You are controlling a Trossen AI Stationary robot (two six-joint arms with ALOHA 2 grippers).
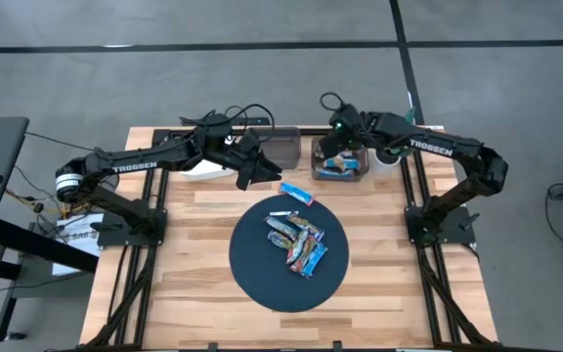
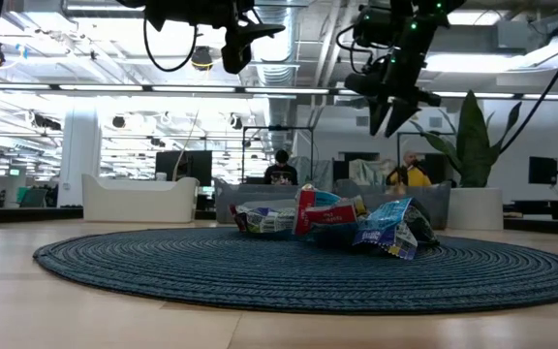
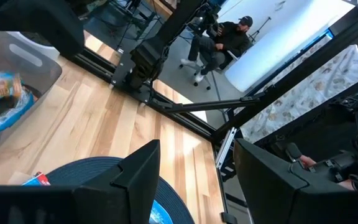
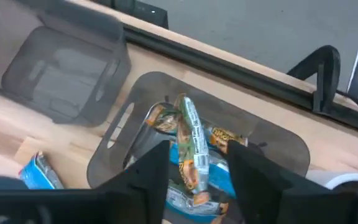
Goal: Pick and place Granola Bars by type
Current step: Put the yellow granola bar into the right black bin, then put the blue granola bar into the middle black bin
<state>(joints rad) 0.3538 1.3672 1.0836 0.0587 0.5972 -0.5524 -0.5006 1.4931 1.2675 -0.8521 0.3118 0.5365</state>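
Woven dark matting fills the front of your low view: the round blue mat (image 2: 289,267) sits at the table's middle as the source pile, with a heap of Granola Bars (image 1: 297,242) jumbled on it so either arm can reach them. One blue-wrapped bar (image 1: 297,194) lies alone across the mat's far edge, on the side towards the bins.

Your right gripper (image 4: 199,180) hangs directly over the right-hand grey bin (image 1: 341,159), fingers spread apart and nothing between them. That bin already holds several bars (image 4: 194,152), orange-brown and blue-white wrappers mixed in the wrist view, so judge it as a drop point that has just been served or is being checked.

Your left gripper (image 1: 252,166) hovers above the table near the empty grey bin (image 1: 281,147) and close to the stray bar, fingers also parted and empty. It looks positioned to take the next pick, probably that lone bar, since it is isolated and easy to grip.

People (image 3: 225,37) sit in the room beyond the table, well clear of it.
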